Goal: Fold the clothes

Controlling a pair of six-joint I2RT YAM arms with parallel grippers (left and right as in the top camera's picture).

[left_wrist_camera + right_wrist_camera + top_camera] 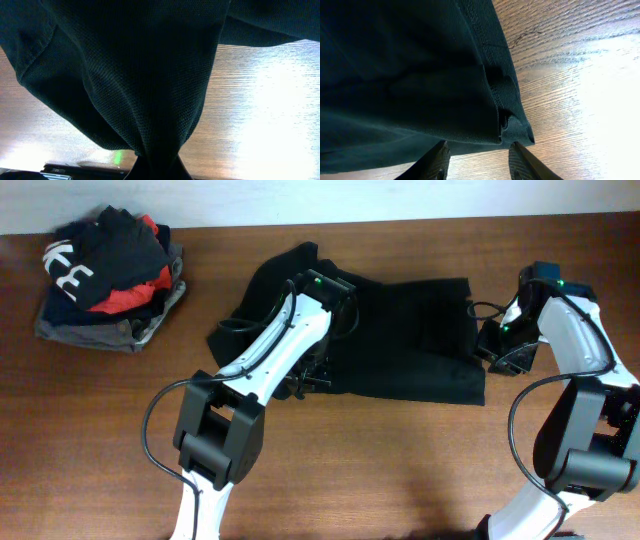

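The clothes [410,340], a black top, lie bunched across the middle of the table. My left arm [285,335] reaches over its left part. My left gripper [159,171] is shut on a fold of the clothes [140,80], which drapes over the jaws and hangs above the wood. At the garment's right edge, my right gripper [480,162] stands open. Its two fingers [437,161] rest just short of the hemmed corner [512,125], with bare wood between them.
A pile of other garments [110,275] in black, red and grey sits at the table's far left corner. Bare wooden tabletop [400,460] stretches in front of the top. The right arm [570,330] stands near the table's right edge.
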